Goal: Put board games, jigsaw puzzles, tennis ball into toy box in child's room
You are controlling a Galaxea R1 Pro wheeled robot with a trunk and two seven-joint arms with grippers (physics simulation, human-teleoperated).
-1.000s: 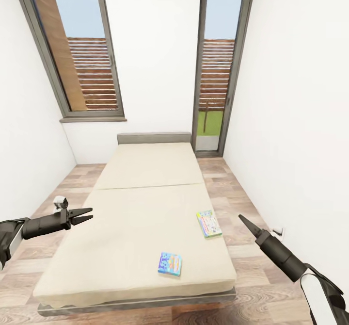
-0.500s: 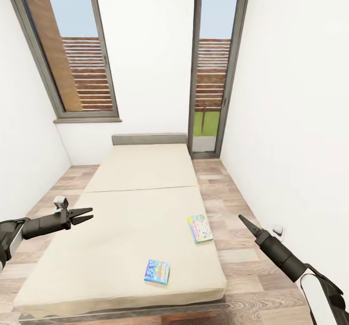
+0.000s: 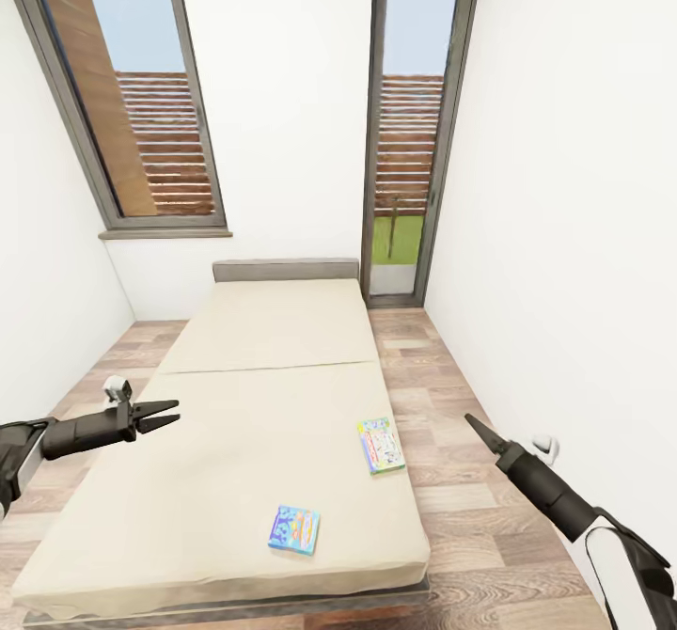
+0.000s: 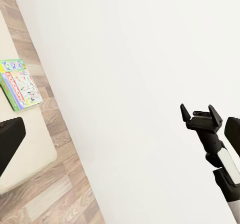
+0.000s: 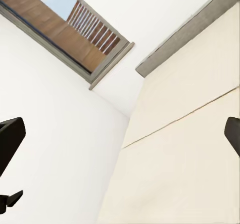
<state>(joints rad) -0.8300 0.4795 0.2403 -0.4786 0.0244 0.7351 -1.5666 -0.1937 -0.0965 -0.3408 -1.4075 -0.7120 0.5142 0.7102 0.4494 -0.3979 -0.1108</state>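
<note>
Both grippers hang in the air at the near end of the bed (image 3: 273,367), holding nothing. From the head view the left gripper (image 3: 162,415) sits over the bed's near left edge with its two fingers parted. The right gripper (image 3: 475,426) hovers over the wooden floor (image 3: 451,480) on the right; side-on it looks like a single point, but the left wrist view catches it from the front (image 4: 201,115) with fingers spread apart against the white wall (image 4: 140,73).

Two board games lie flat on the mattress. The blue board game (image 3: 293,528) lies near the foot edge. The green-edged board game (image 3: 381,445) lies close to the right edge, farther in, and also appears in the left wrist view (image 4: 20,83). The right wrist view takes in the bare far mattress, the grey headboard (image 5: 190,31) and a window (image 5: 65,26).
</note>
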